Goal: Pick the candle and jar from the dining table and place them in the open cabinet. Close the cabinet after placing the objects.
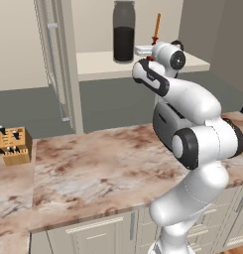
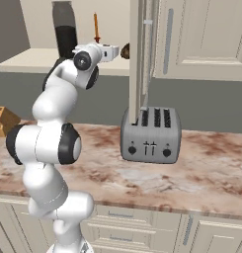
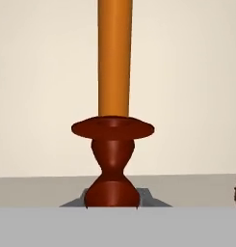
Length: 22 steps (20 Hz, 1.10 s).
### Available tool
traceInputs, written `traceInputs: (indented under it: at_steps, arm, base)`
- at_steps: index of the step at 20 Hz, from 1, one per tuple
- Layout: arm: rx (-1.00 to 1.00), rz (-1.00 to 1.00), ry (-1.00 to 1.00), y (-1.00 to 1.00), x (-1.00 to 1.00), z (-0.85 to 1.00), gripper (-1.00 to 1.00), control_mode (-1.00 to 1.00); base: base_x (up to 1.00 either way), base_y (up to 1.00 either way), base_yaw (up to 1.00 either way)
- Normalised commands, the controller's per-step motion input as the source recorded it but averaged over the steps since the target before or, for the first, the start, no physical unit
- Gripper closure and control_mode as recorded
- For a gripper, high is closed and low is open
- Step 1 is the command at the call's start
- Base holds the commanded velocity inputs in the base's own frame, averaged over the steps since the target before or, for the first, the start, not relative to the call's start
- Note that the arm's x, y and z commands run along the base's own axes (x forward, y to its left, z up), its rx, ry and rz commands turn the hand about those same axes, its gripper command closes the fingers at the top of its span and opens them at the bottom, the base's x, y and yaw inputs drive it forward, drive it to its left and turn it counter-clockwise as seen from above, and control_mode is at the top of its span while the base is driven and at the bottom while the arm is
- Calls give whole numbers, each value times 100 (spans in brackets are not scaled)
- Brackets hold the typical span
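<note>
Nearest to me is the dining table [image 1: 93, 163], its reddish-brown and beige marble top running over cream panelled drawers [image 2: 122, 227]. A wooden knife block [image 1: 15, 145] sits at the left end of it, and a silver toaster [image 2: 151, 134] stands on it off to the right, just below the edge of an open cabinet door [image 2: 140, 54].

The white arm rises from in front of the counter and reaches up and back over it, toward the cabinet [image 1: 143, 62] — its pale inner shelf is at the height of the hand. The gripper [image 1: 149, 55] is right at the foot of the candle [image 1: 156, 29], low on the shelf. From the hand view the dark red-brown holder [image 3: 112, 164] is dead centre and very close, the orange taper standing upright out of its cup, the base down between the finger tips. The jaws stand well apart, one on each side of that base; whether they still pinch it or merely flank it I cannot tell.

Further back on the same shelf, to the left of the candle and apart from it, stands the jar [image 1: 124, 32] — dark, upright, black contents filling its lower part.
</note>
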Motion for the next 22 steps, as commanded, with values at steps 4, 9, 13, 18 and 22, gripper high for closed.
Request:
traceInputs:
  at_steps: [4,9,13,18,22]
  arm:
    - [0,0,0,0,12,-4,-100,-100]
    - [2,0,0,0,0,0,-100,-100]
    - [2,0,0,0,-1,0,-100,-100]
    - [1,0,0,-2,-20,0,-100,-100]
    - [1,0,0,-15,-43,0,-100,-100]
  base:
    - [0,0,0]
    - [0,0,0]
    - [0,0,0]
    - [0,0,0]
    - [0,0,0]
